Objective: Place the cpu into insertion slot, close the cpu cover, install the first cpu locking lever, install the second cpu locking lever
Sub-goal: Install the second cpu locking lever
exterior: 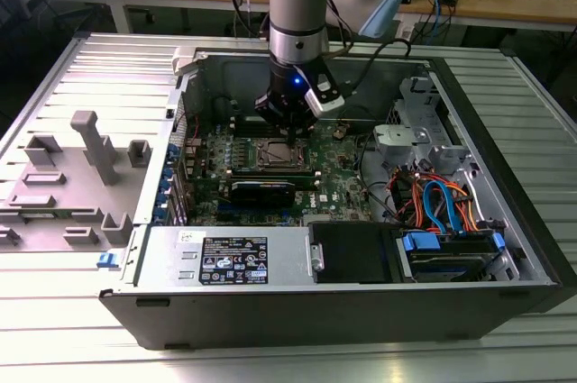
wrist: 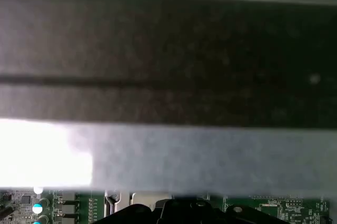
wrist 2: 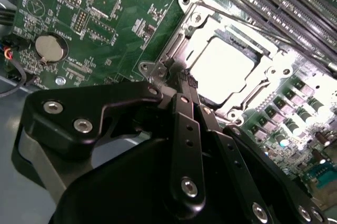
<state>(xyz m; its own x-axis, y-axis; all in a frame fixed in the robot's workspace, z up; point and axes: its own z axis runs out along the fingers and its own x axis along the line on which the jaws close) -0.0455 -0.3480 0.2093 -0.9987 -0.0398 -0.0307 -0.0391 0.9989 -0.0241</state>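
Second wrist view, gripper [wrist 2: 181, 84] jaws pressed together, empty, tips at cpu cover [wrist 2: 179, 58] edge, cpu [wrist 2: 224, 68] just beyond

Table [exterior: 72, 347]: ribbed, silvery metal slats, running under the whole scene.
Case [exterior: 270, 311]: open computer case lying on its side on the table, in the middle.
Grey part [exterior: 81, 176]: moulded plastic piece with posts and ledges, flat on the table, at the exterior view's left, just beside the case.
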